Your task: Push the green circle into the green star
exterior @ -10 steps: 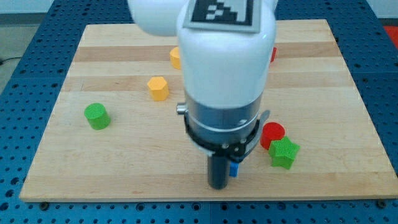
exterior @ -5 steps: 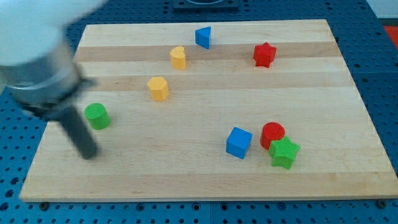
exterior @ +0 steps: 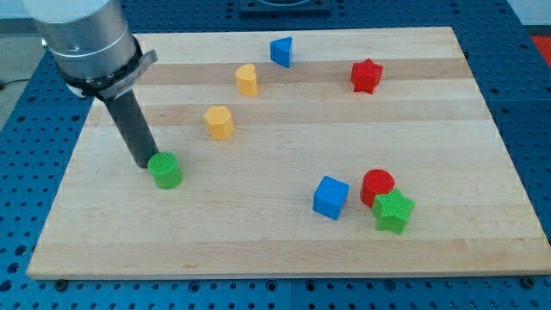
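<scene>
One green circle (exterior: 164,170) sits on the wooden board (exterior: 258,241) in its left half, a little below mid-height. My tip (exterior: 143,162) is against the circle's upper-left side, touching it or just beside it; the rod slants up toward the view's top-left. There is no gripper on this arm, only the bare rod, and it holds nothing. The green star (exterior: 393,211) lies well apart toward the view's lower right, touching the red circle (exterior: 377,185) just above it, with the blue cube (exterior: 331,197) near on their left. Above the green circle stand a yellow hexagonal block (exterior: 219,121) and a yellow rounded block (exterior: 247,78); a blue block (exterior: 281,51) and a red star (exterior: 366,75) sit near the board's top edge.
</scene>
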Controlling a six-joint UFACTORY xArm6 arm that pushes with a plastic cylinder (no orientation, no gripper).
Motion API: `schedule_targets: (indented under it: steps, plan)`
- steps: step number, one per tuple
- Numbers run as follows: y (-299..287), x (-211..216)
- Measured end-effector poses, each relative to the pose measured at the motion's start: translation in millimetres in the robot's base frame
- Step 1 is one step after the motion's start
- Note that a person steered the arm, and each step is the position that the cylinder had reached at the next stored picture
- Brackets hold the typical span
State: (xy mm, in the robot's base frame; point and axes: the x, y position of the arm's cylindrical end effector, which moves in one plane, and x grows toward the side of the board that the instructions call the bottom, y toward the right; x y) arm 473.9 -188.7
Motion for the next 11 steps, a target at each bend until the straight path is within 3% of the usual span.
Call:
schedule_targets:
  steps: [3,5,7,8,11]
  plan:
    - [1,13]
    - [39,43]
    - [146,46]
    - [173,53]
    - [163,74]
